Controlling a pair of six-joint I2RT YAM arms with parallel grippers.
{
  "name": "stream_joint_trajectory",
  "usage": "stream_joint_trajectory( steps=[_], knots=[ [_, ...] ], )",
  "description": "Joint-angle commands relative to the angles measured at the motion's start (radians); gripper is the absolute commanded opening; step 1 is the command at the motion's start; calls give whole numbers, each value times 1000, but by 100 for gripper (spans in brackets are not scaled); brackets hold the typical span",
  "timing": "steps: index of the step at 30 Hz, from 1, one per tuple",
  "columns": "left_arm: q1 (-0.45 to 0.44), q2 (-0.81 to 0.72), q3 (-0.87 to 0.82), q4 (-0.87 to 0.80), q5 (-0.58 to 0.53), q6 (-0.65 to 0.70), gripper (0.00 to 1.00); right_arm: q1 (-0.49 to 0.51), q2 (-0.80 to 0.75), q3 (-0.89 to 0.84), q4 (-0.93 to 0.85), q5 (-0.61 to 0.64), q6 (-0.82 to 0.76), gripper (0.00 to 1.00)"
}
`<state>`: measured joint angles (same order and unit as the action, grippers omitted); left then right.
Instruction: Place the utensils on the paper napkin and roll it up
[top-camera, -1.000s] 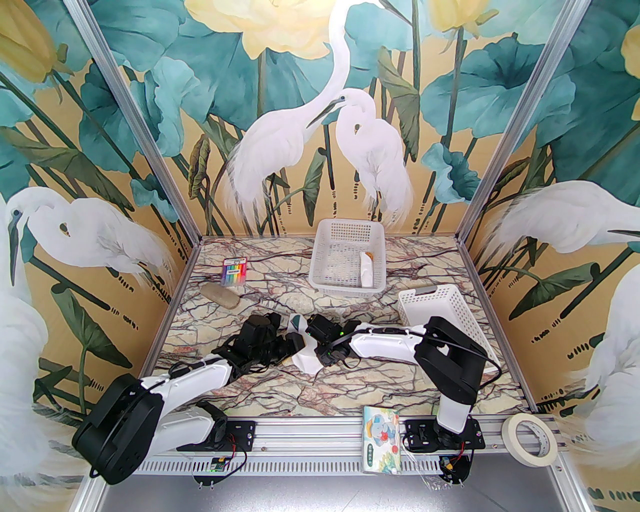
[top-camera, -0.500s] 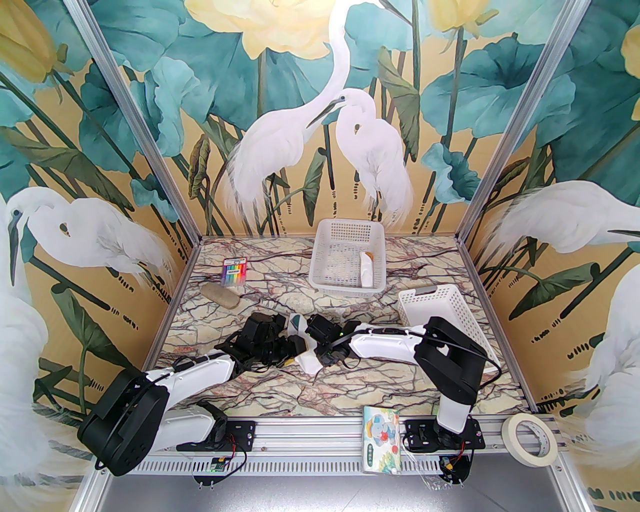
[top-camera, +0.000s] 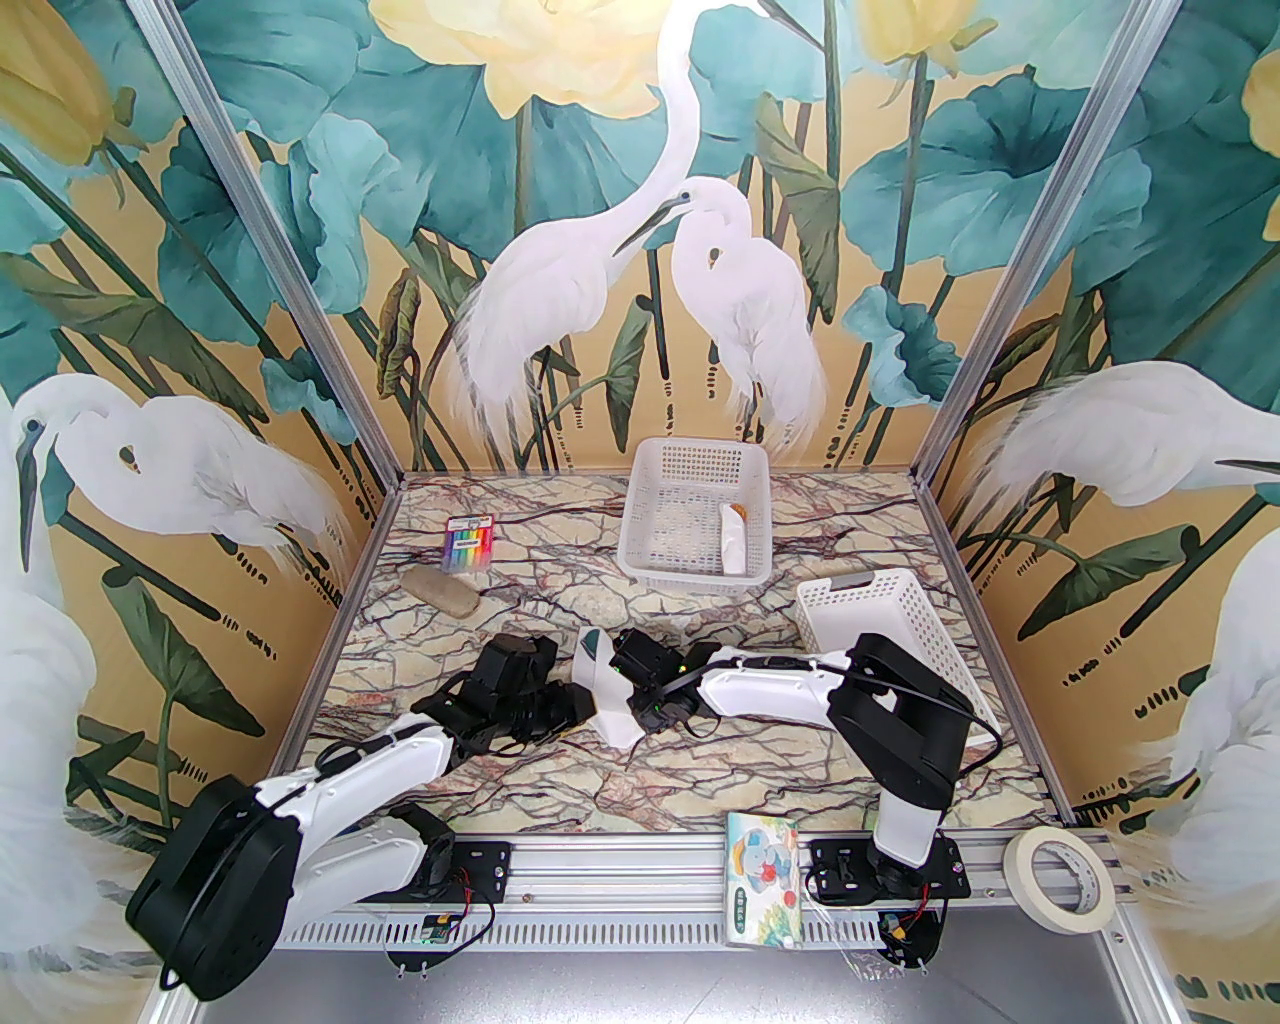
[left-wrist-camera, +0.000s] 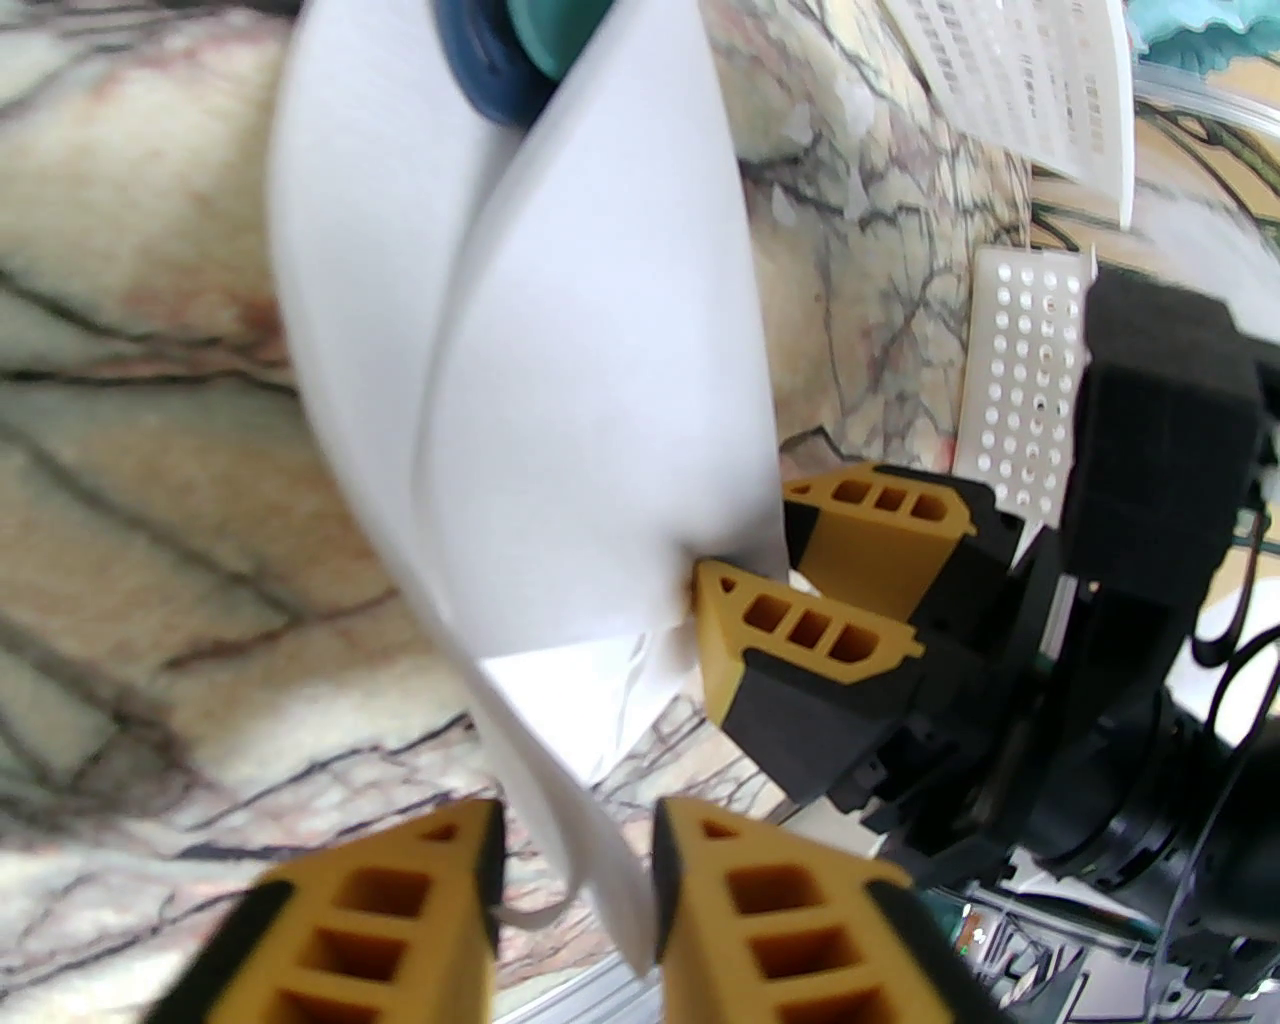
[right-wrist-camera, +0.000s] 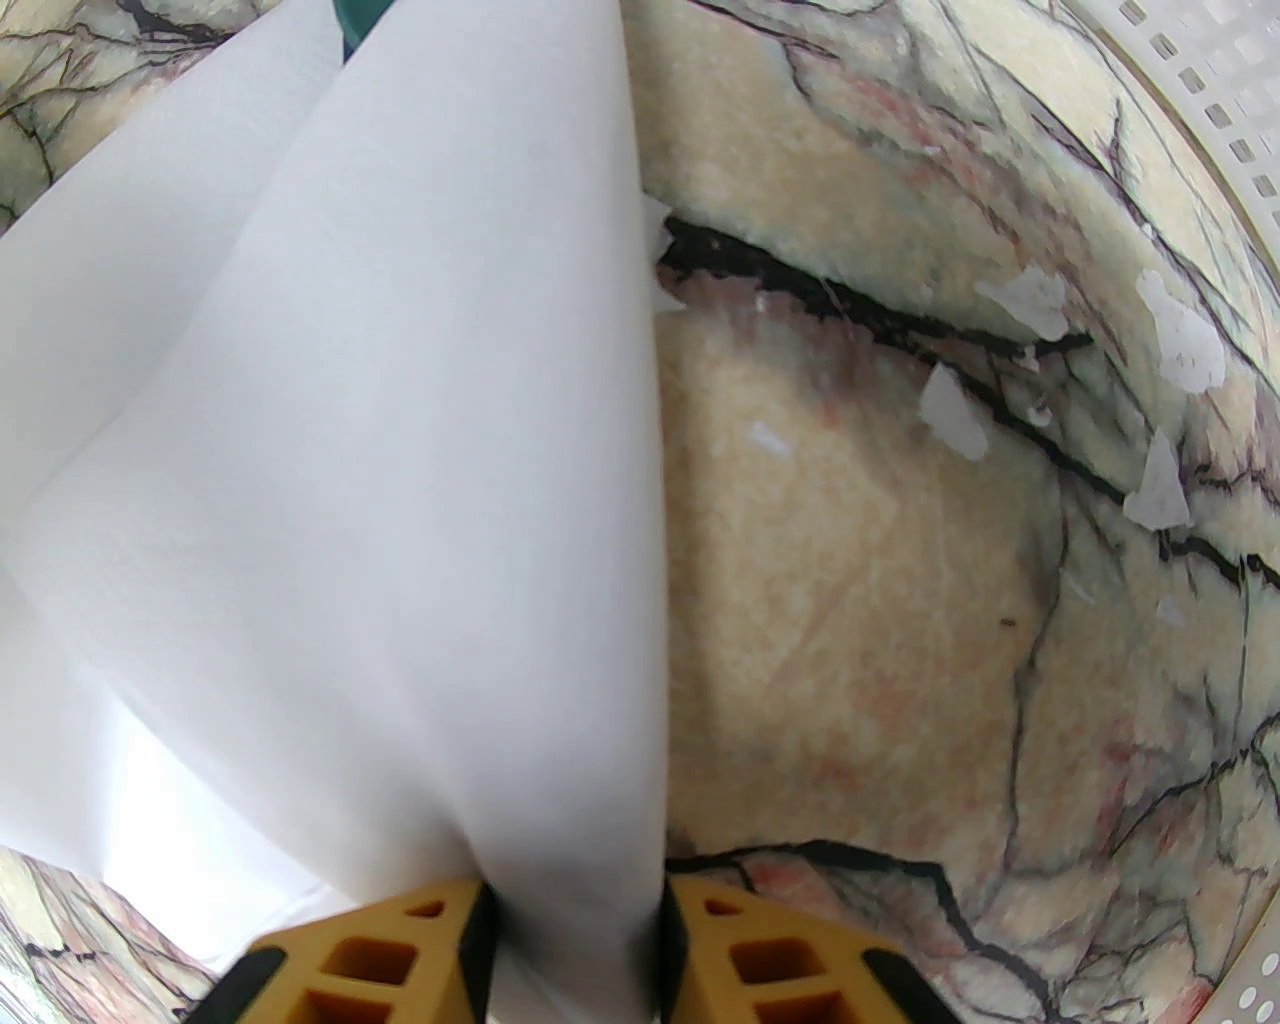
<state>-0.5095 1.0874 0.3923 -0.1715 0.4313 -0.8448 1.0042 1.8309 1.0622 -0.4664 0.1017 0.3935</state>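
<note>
**Rolling under way: napkin folded over the utensils, both tools at its near end**

The paper napkin lay on the tabletop between the two arms, doubled into a loose, open wrap. The teal ends of the utensils peeped from its far end. The right tool was clamped on a bunched part of the napkin's near edge. The left tool had its jaws narrow but with a gap showing. The napkin's lower edge ran between them and lay against one finger, and whether it had a grip could not be told. The placing looked done and the roll only begun. The next move would likely call for a firm pinch on the left, then both tools turning the paper together around the utensils. That turn would need to be gentle, since the small white flecks on the tabletop suggested the sheet tears easily.
</note>
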Motion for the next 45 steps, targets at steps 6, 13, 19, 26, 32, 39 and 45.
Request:
stream_joint_trajectory(
  steps=[6, 13, 19, 26, 32, 39, 45],
  knots=[
    [8, -11, -2, 10, 22, 5, 0, 30, 92, -36, -28, -92, 15, 35],
    [8, 15, 28, 54, 49, 3, 0, 30, 90, -37, -25, -92, 14, 34],
    [8, 105, 69, 129, 58, 9, 0, 30, 99, -36, -26, -91, 10, 34],
    [8, 281, 152, 171, 56, 56, 0, 31, 98, -33, -20, -100, 8, 34],
    [9, 421, 230, 176, 37, 115, 0, 33, 102, -34, -17, -102, 10, 34],
    [8, 535, 267, 202, 57, 124, 0, 32, 100, -33, -14, -106, 10, 34],
    [8, 567, 234, 228, 57, 115, 0, 32, 80, -5, -20, -110, 5, 34]
  ],
)
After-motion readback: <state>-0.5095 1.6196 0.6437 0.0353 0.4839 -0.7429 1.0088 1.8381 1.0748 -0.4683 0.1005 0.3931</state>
